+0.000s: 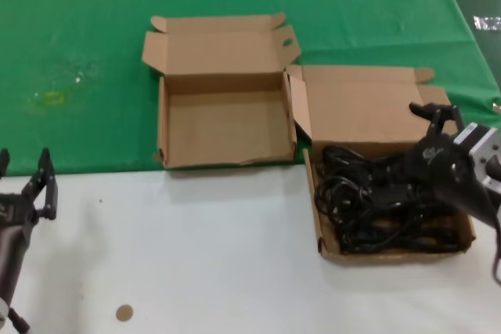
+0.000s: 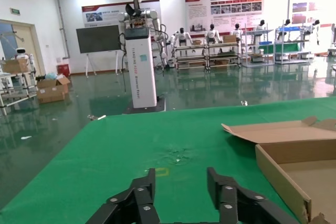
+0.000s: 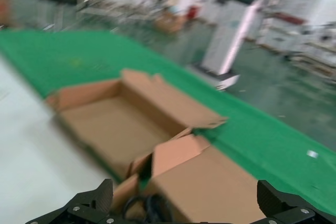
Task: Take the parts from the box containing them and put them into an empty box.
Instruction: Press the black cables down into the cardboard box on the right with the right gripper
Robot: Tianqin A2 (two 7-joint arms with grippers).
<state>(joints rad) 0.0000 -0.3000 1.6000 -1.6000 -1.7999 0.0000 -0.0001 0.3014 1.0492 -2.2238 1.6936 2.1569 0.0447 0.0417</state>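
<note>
**Colleague:** Head view, from left to right please. What do you have?

**Me:** At the far left my left gripper [image 1: 25, 180] hangs low above the white table [image 1: 219, 256], well apart from both boxes. Its fingers are spread and hold nothing; the left wrist view shows the same, two fingers [image 2: 137, 199] with free space between them. This arm only waits.

**Colleague:** And the boxes?

**Me:** In the middle stands the empty box [image 1: 223, 127], lid flap folded back onto the green cloth [image 1: 78, 52]. I see only bare cardboard inside, so I judge that no part has been moved yet. Just beside it, to the right, touching or nearly touching, is the box containing them [image 1: 389, 249], shallow, with the parts [image 1: 368, 209] lying in it as a black tangle of cords.

**Colleague:** The right arm?

**Me:** My right gripper [image 1: 436, 121] is over the far right side of this shallow box, above the cords. Its fingers are wide apart, which the right wrist view confirms, and nothing is between them.

**Colleague:** So the progress?

**Me:** In my opinion we are at the very beginning: the first grasp is not yet done, and every cord remains to be carried over.
</note>
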